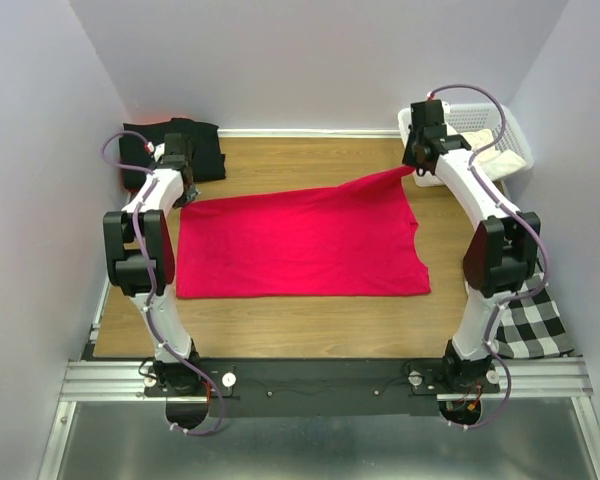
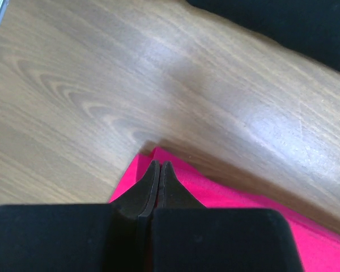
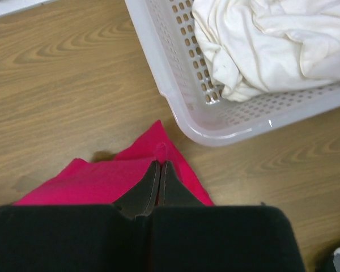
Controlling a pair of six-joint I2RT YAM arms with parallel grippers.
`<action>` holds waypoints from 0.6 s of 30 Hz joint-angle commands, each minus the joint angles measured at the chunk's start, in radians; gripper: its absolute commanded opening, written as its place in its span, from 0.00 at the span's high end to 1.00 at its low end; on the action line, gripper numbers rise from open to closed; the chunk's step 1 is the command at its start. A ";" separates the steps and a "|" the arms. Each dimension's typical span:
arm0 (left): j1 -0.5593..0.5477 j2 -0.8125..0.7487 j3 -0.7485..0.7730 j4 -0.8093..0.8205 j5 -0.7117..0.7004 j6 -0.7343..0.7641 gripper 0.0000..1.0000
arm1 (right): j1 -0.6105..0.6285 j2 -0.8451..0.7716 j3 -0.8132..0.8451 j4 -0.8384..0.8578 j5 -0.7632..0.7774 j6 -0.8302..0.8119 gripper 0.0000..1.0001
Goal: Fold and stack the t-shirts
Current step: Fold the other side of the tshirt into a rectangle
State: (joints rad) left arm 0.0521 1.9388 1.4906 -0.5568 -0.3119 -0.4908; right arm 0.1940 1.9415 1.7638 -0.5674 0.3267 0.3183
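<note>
Cloth at the far left is a soft black t-shirt [image 1: 175, 148], folded flat by the back wall just beyond the far-left corner of the bright crimson-red t-shirt [image 1: 300, 245]. That red shirt lies spread across the middle of the wooden table [image 1: 280, 320], and I place everything else from it. My left gripper [image 1: 185, 192] is at its far-left corner, fingers pressed together on the fabric, with the corner a little off the wood. At its far-right corner my right gripper [image 1: 417, 165] is likewise pinched closed on the cloth, which rises in a peak toward it. Just beyond that corner stands a white plastic lattice basket [image 3: 181, 68] with a crumpled cream-white t-shirt [image 3: 260, 39] inside. Right of the red shirt's near edge, a black-and-white checked cloth [image 1: 532, 322] lies at the table edge.
</note>
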 commanded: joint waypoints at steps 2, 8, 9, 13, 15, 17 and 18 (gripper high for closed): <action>0.014 -0.084 -0.029 -0.017 -0.049 -0.020 1.00 | -0.008 -0.105 -0.150 0.000 0.048 0.036 0.99; 0.025 -0.136 -0.062 -0.028 -0.072 -0.015 1.00 | -0.010 -0.162 -0.271 0.003 0.067 0.062 0.99; 0.025 -0.139 -0.066 -0.029 -0.075 -0.012 1.00 | -0.008 -0.170 -0.299 0.003 0.072 0.068 0.99; 0.025 -0.153 -0.090 -0.032 -0.075 0.000 1.00 | -0.011 -0.219 -0.354 0.004 0.083 0.082 0.99; 0.025 -0.156 -0.099 -0.029 -0.075 0.004 1.00 | -0.011 -0.236 -0.374 0.004 0.098 0.087 0.99; 0.025 -0.166 -0.121 -0.020 -0.075 0.009 1.00 | -0.015 -0.263 -0.400 0.004 0.100 0.090 0.99; 0.026 -0.167 -0.125 -0.020 -0.078 0.011 1.00 | -0.015 -0.272 -0.408 0.004 0.103 0.093 0.99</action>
State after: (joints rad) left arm 0.0654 1.8141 1.3991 -0.5724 -0.3393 -0.4942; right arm 0.1940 1.7515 1.3933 -0.5705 0.3691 0.3840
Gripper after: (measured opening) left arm 0.011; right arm 0.015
